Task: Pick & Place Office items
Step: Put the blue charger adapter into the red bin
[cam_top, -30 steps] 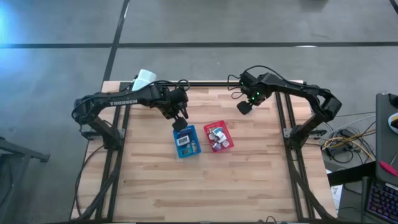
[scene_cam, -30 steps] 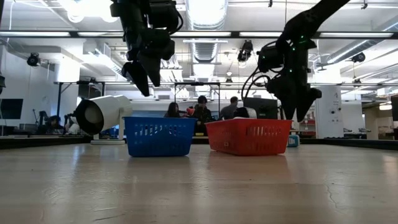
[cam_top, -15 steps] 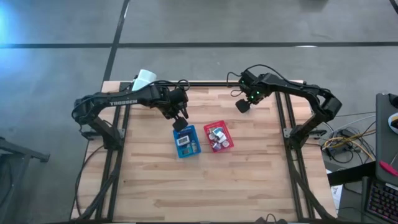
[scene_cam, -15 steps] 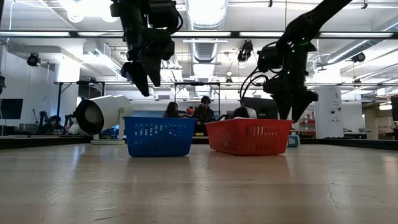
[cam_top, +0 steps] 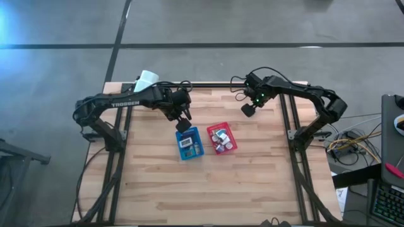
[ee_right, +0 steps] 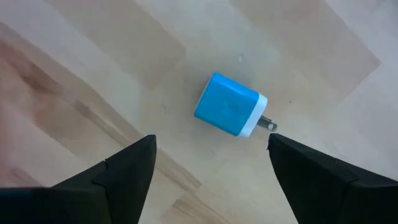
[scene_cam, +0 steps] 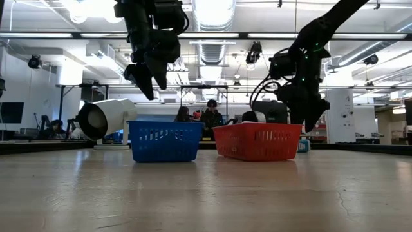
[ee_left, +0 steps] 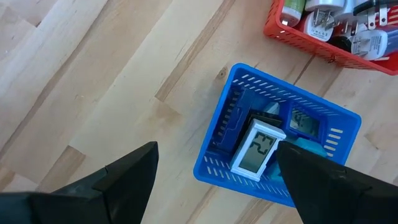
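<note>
Pale wood table [cam_top: 252,176], matt plastic charger [ee_right: 231,112]

Two small baskets stood on the table [cam_top: 158,183]: one blue basket [cam_top: 189,144] and one red basket [cam_top: 223,139]. One blue plug-in charger [ee_right: 231,105] lay alone on the wood, and one white lamp-like device stood on its base. The items crowded inside each basket could not be counted reliably.

Blue basket [ee_left: 217,140], red basket [ee_left: 298,40], blue-and-white plug [ee_right: 231,112], pale wood table [ee_right: 93,74].
</note>
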Robot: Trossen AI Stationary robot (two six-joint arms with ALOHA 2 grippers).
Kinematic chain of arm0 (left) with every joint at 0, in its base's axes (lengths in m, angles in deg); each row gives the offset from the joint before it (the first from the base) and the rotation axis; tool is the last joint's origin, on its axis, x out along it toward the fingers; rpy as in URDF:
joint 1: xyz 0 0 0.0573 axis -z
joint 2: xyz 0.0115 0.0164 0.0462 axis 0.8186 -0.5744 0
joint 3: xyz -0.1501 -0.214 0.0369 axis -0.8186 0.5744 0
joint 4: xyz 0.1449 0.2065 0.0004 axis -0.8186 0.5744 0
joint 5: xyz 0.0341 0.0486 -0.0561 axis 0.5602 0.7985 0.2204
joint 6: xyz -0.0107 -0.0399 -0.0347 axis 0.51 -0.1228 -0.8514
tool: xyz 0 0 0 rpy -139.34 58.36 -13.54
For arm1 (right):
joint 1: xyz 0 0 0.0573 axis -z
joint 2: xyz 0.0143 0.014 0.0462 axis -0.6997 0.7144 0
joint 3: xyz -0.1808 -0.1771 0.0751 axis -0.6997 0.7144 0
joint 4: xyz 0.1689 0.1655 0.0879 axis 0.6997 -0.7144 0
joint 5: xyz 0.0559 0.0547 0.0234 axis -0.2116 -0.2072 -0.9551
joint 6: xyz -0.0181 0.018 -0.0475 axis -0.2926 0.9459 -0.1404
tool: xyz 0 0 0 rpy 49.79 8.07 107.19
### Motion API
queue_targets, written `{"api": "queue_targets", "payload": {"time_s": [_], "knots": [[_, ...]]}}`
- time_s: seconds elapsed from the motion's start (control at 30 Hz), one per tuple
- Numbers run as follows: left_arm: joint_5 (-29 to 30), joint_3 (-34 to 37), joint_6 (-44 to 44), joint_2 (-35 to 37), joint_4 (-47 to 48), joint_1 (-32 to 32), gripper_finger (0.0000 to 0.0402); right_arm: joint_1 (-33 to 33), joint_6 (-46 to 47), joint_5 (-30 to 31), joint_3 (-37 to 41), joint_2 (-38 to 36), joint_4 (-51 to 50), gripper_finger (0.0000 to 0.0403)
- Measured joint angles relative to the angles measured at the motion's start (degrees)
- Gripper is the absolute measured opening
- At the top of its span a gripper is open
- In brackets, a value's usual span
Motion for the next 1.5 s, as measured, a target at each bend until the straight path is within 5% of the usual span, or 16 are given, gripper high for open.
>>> {"api": "queue_targets", "payload": {"time_s": [0.4, 0.8, 1.5], "knots": [[0.02, 0.00, -3.80, 0.00, 0.00, 0.02, 0.0332, -0.02, -13.86, -0.34, 0.56, 1.12, 0.15, 0.0290], [-0.01, 0.00, -10.01, 0.00, 0.00, 0.34, 0.0332, -0.07, -28.16, 0.88, -0.88, 9.96, -3.04, 0.0299], [0.00, 0.00, -11.54, 0.00, 0.00, 0.72, 0.0332, -0.04, -31.35, 2.62, -8.85, 10.51, -3.84, 0.0287]]}}
